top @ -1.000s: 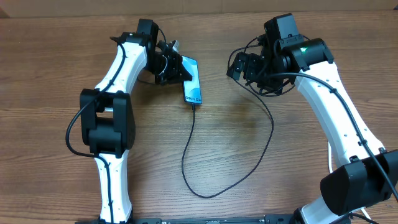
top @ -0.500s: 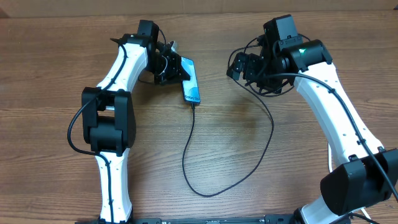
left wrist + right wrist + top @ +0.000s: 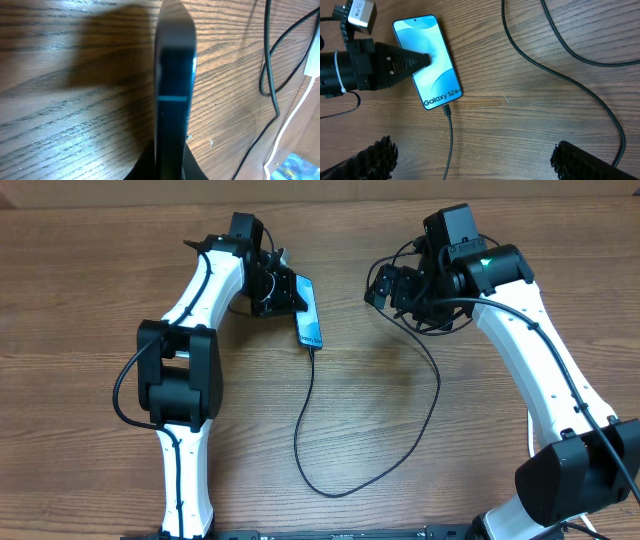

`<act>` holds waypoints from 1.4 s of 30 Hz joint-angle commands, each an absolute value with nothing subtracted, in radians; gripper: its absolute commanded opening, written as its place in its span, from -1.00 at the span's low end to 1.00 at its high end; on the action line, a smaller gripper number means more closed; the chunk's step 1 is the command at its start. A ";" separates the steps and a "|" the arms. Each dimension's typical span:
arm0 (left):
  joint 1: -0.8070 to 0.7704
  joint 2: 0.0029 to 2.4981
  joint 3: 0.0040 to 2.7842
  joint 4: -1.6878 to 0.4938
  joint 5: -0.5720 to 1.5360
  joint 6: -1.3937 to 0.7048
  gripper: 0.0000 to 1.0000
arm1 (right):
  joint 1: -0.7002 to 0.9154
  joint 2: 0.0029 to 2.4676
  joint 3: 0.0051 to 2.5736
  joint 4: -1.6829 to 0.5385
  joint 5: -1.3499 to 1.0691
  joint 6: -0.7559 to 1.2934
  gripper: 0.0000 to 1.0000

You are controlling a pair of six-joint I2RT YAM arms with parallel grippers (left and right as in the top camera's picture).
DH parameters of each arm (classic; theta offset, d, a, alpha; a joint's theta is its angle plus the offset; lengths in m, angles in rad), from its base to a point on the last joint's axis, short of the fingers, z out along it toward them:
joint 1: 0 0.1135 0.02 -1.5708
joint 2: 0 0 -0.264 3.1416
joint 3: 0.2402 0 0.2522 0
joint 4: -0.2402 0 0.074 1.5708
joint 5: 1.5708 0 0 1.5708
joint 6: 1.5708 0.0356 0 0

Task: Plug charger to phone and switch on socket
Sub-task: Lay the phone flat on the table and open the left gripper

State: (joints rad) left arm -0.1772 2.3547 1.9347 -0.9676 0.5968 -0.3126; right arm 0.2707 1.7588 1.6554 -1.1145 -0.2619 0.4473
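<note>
On my left, the left gripper point(image 3: 422, 61) is pinched closed with the phone between its fingers. One fingertip sits over the phone point(image 3: 440, 85), mid-screen. The phone is tilted up off the table point(image 3: 90, 260). The charger point(image 3: 300, 435) is plugged into the phone's bottom edge, and its cable loops toward me, then climbs right. There the right gripper point(image 3: 472, 155) hangs over the cable with its fingers spread wide, holding nothing.
</note>
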 commanded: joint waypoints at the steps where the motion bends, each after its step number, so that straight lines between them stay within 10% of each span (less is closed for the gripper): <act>1: -0.183 2.351 1.952 -0.964 0.580 -0.319 -0.92 | 0.272 1.728 1.648 -1.110 -0.256 0.442 1.00; 42: -0.183 2.351 1.952 -1.028 0.361 -0.318 -0.67 | 0.274 1.728 1.648 -1.113 -0.275 0.442 1.00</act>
